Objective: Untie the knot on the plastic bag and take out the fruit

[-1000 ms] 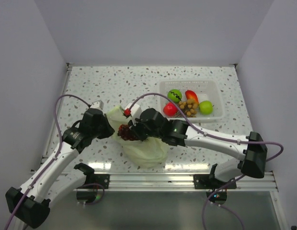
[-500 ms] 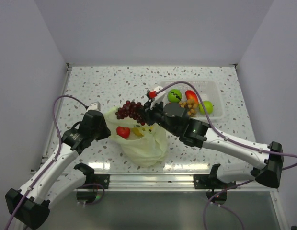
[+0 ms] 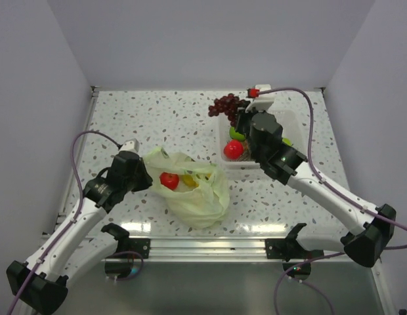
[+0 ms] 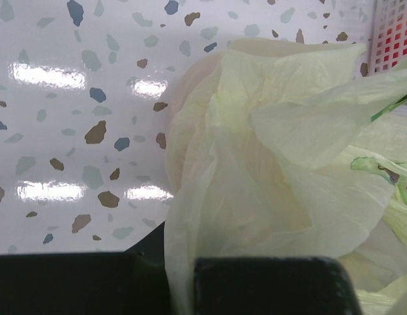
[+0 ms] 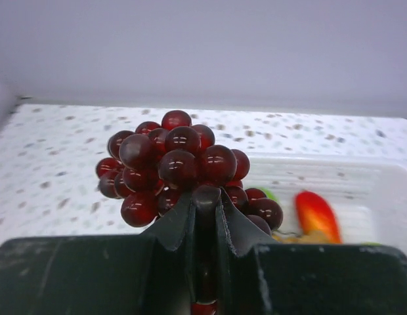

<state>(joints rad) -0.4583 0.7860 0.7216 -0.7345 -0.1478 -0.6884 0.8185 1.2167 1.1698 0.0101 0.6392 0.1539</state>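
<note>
The right pincer [image 5: 205, 197] is clenched on the grape bunch [image 5: 174, 164], held over the basket [image 3: 237, 164]'s far corner. Light and knobbly, it seems safest gripped at its core. The left pincer [image 4: 182, 285] pinches the limp bag [image 3: 202, 197]'s rim, with a red fruit [image 3: 169, 180] inside.

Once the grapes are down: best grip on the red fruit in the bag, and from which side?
Take the red fruit across its round middle, straight down through the open mouth of the bag, where it lies uncovered. Probably close near-to-far: the left hand holds the rim on one side, a yellow piece sits on the other.
</note>
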